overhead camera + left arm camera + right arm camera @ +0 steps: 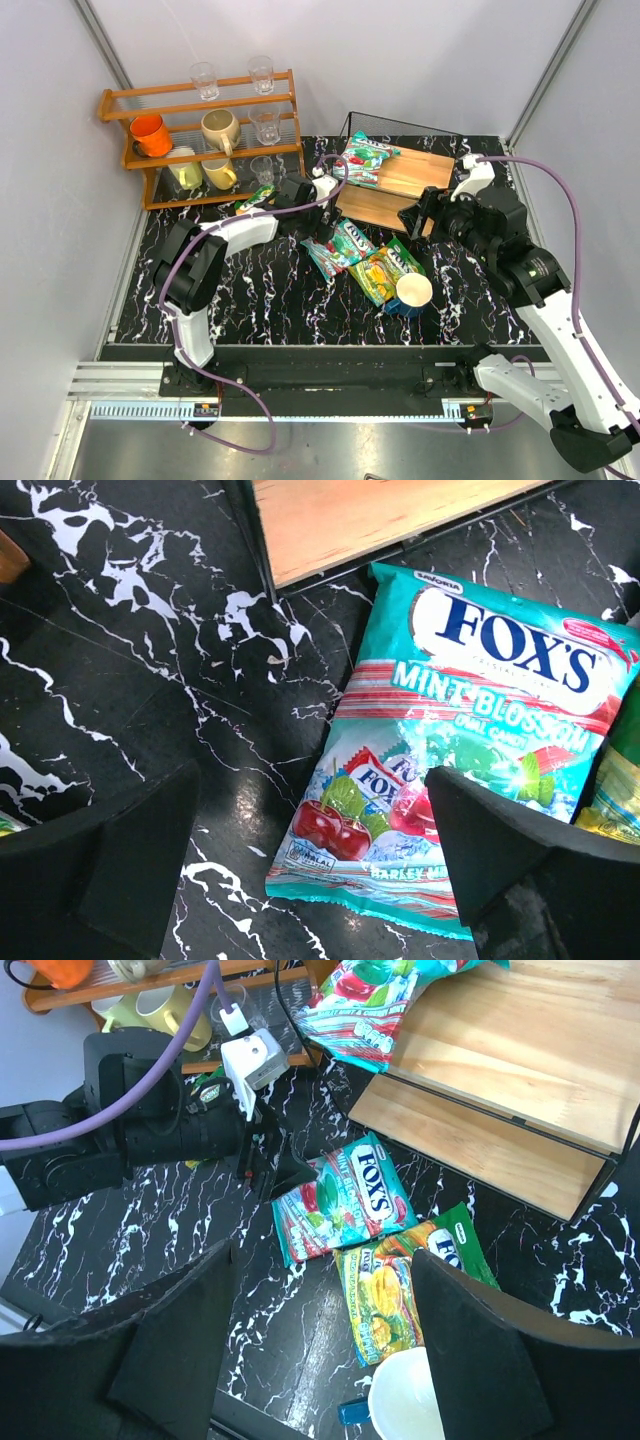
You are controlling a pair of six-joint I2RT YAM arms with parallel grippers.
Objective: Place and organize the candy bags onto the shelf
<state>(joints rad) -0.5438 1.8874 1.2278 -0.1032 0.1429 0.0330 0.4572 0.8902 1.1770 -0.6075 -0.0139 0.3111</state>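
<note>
Hovering: left claw (310,815) wide open, empty | teal bag (480,730) reads "FOX'S MINT BLOSSOM" | right claw (322,1285) open, empty

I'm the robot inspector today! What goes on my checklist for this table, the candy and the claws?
Surface: black marble-patterned table, no spills seen.
Job's things: two-tier light wooden shelf in a black wire frame; shelved teal-green glossy candy bag on its upper board; loose teal-green candy bag and front yellow-green candy bag lying on the table; back yellow-green candy bag beside the left arm.
Clutter: white-and-blue cup by the front yellow-green bag; orange-brown wooden rack holding mugs and glasses.
Claws: left claw open over the loose teal-green bag; right claw open, holding nothing.
Cables: purple cables along both arms.
Surroundings: pale grey walls.
</note>
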